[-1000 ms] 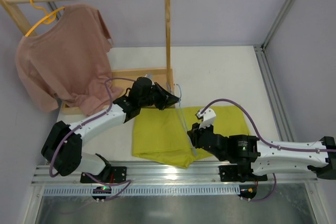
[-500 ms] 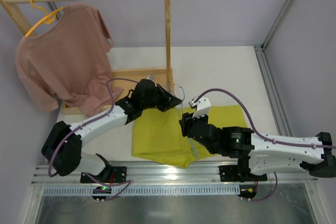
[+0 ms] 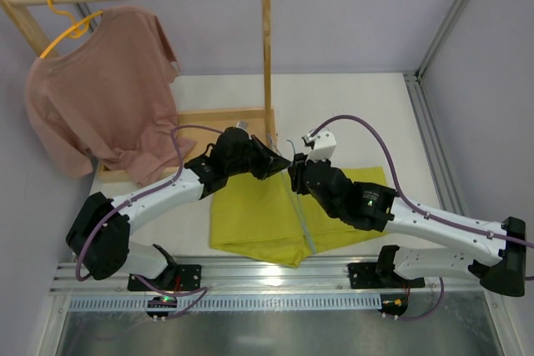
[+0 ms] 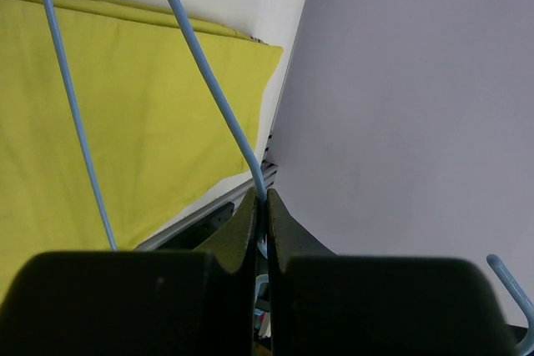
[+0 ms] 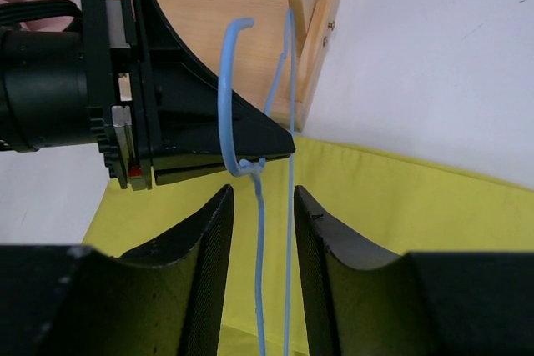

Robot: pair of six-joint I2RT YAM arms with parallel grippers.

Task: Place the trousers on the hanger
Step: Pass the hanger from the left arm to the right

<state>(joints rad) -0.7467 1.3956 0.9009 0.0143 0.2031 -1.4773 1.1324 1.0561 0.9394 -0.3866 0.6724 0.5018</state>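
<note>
The yellow-green trousers (image 3: 254,214) lie folded flat on the table in front of both arms. The thin light-blue hanger (image 3: 306,227) hangs tilted above their right half, with its hook end up near the rack post. My left gripper (image 3: 279,164) is shut on the hanger's wire (image 4: 209,81) just below the hook, the wire pinched at the tips (image 4: 261,202). My right gripper (image 3: 294,174) sits right against it. Its jaws (image 5: 263,198) stand apart, with two strands of the hanger (image 5: 260,231) running between them and not gripped. The trousers (image 5: 400,206) show below.
A wooden clothes rack (image 3: 267,47) stands at the back left on a wooden base (image 3: 209,118). A dusty-pink T-shirt (image 3: 100,81) hangs from it on a yellow hanger (image 3: 71,22). A metal rail (image 3: 250,277) runs along the near edge.
My right arm has swung left and away from the near edge, over the trousers, until its jaws straddle the hanger's wires beside the left gripper. The left gripper has shifted slightly right, still holding the hanger.
</note>
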